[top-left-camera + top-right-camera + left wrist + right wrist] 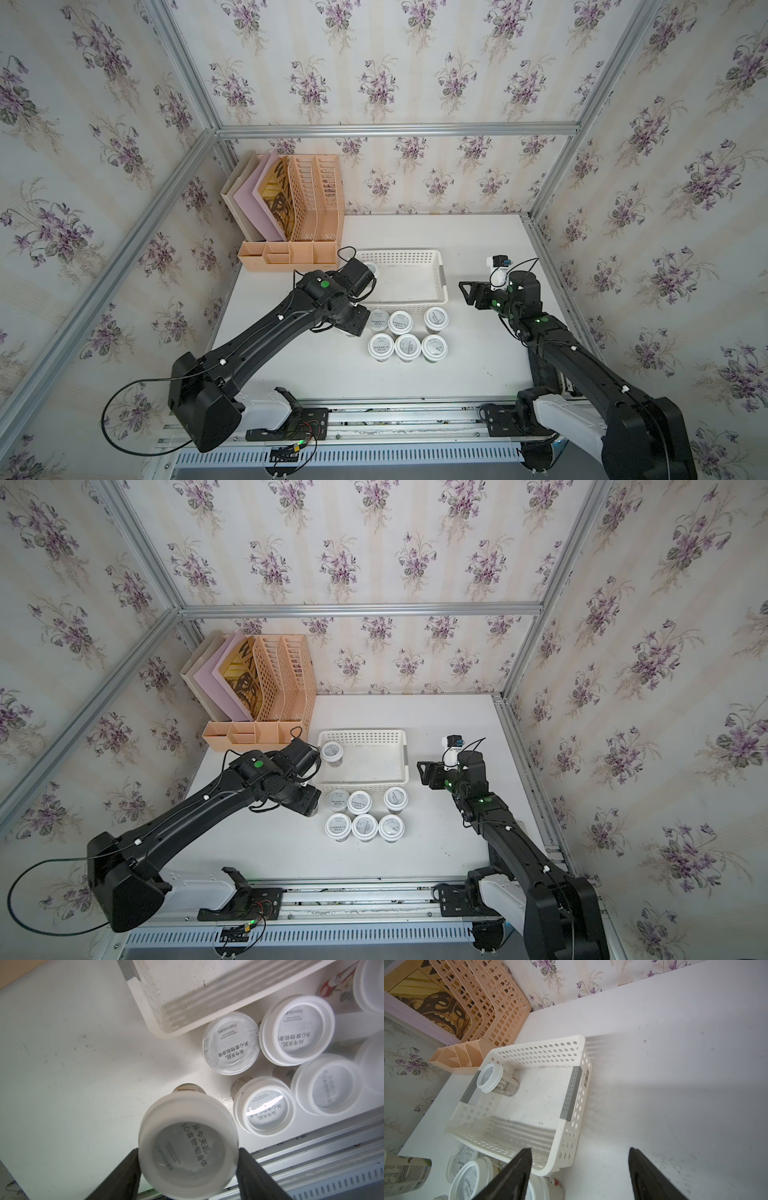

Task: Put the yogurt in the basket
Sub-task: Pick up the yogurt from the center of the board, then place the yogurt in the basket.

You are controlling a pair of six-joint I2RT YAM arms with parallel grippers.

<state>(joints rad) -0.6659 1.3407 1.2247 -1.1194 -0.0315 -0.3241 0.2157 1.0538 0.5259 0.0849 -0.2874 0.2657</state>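
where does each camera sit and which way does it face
top views: high above the arm bases, looking down over the table; left arm, right arm, basket and loose yogurt cups show.
left wrist: on the left arm, looking down past the left gripper, shut on a held yogurt cup; only its fingers show.
right wrist: on the right arm, looking past the open right gripper into the basket; only fingers show.
shared: both wrist views see basket and loose yogurt cups.
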